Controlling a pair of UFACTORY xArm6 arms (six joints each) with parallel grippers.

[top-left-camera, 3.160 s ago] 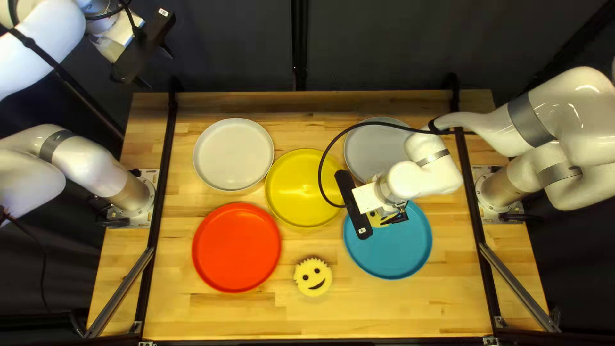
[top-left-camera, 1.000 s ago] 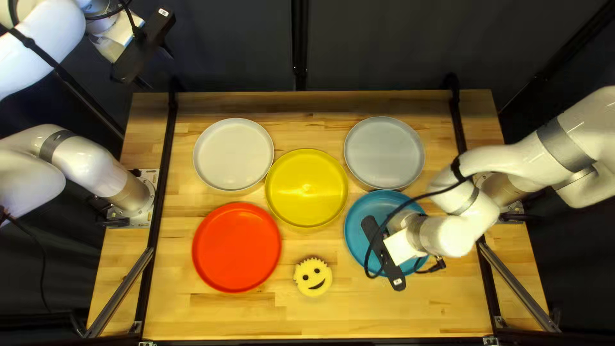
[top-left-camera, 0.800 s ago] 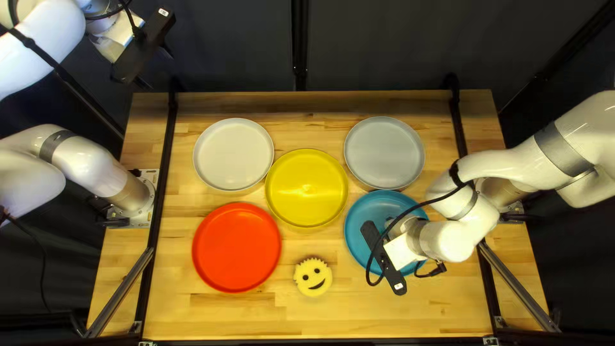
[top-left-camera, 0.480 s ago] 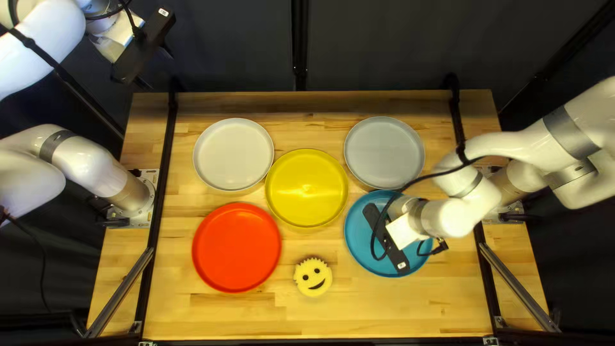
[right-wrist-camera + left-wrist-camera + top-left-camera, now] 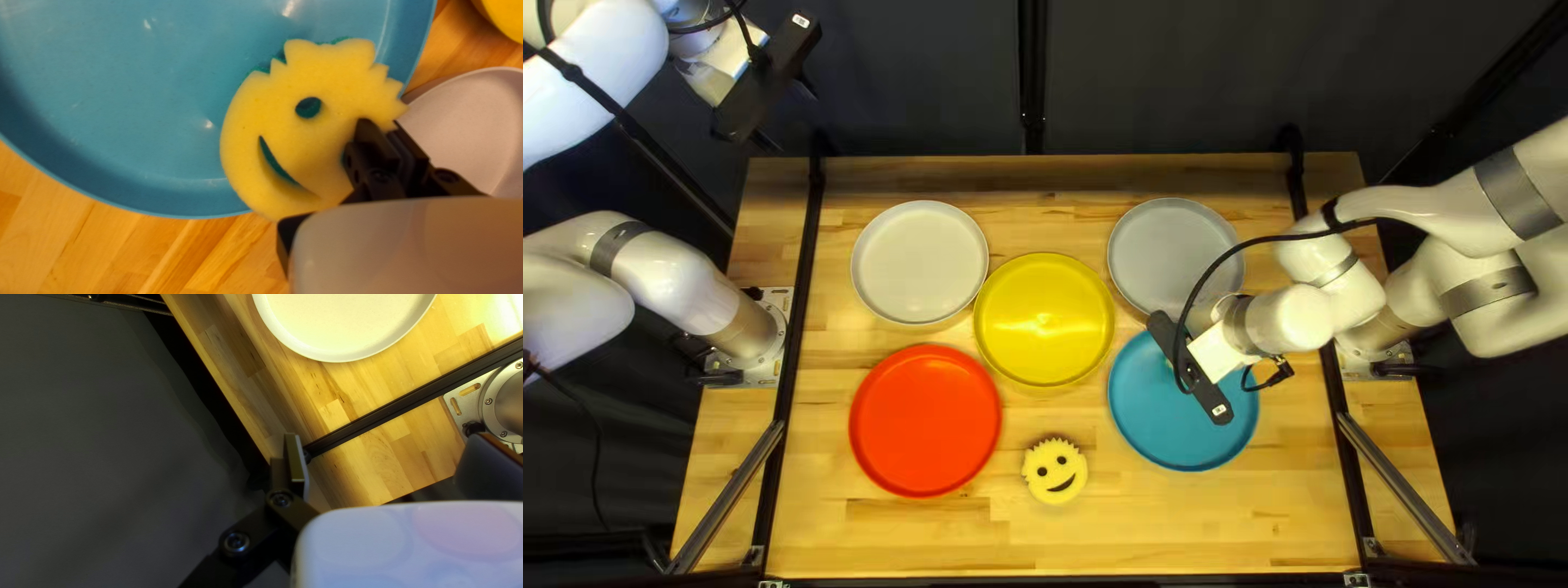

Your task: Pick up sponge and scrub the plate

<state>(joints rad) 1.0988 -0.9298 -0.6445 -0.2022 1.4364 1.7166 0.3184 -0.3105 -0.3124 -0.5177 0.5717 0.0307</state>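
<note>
Your right gripper [image 5: 1189,368] pinches a smiley-face sponge [image 5: 327,133] between its fingers, the blue plate [image 5: 120,103] just ahead of them. Your left gripper [image 5: 790,115] stands wide.

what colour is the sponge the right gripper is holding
Yellow sponge, green backing; clearest in the right wrist view.
</note>
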